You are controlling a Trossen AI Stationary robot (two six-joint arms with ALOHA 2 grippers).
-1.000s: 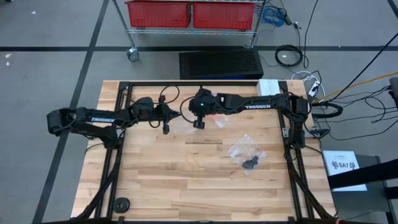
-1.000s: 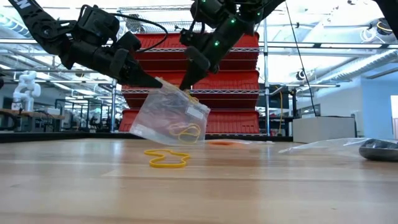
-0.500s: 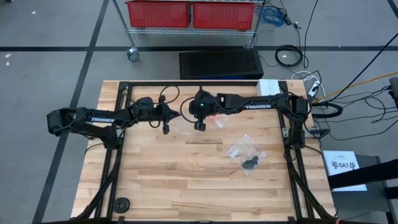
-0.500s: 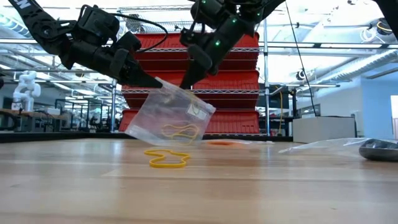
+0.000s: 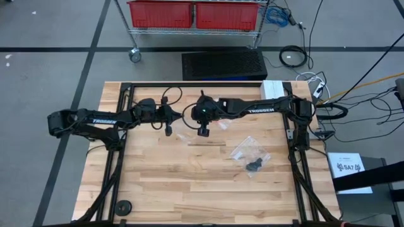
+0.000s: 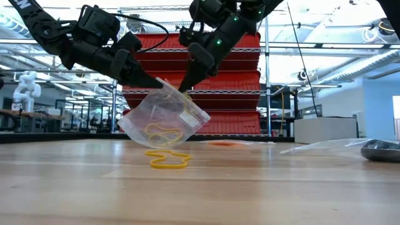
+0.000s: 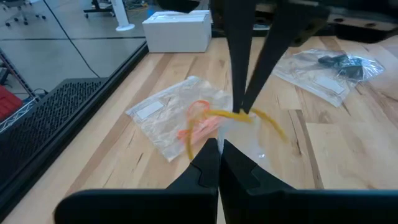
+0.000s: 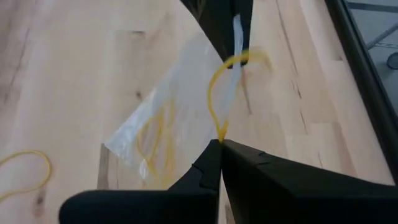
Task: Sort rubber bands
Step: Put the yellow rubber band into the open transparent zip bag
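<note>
The left gripper (image 6: pixel 150 81) and the right gripper (image 6: pixel 185 80) meet above the far middle of the worktop (image 5: pixel 189 183), the right clenched on a yellow rubber band, the left on the top edge of one clear plastic bag (image 6: pixel 164 120), which hangs between them just clear of the wood. The low view and the right wrist view show the yellow rubber bands (image 6: pixel 161 132) lying inside the bag, and a loose yellow band (image 6: pixel 167 160) flat on the worktop just under it. The right wrist view shows a yellow loop (image 8: pixel 219 93) caught at the bag's mouth, pinched at the right gripper's closed tips. The left wrist view shows a second bag (image 7: pixel 180 115) with orange bands lying beyond. From above, a third bag (image 5: pixel 250 151) with black bands lies well apart, nearer the right arm's side.
</note>
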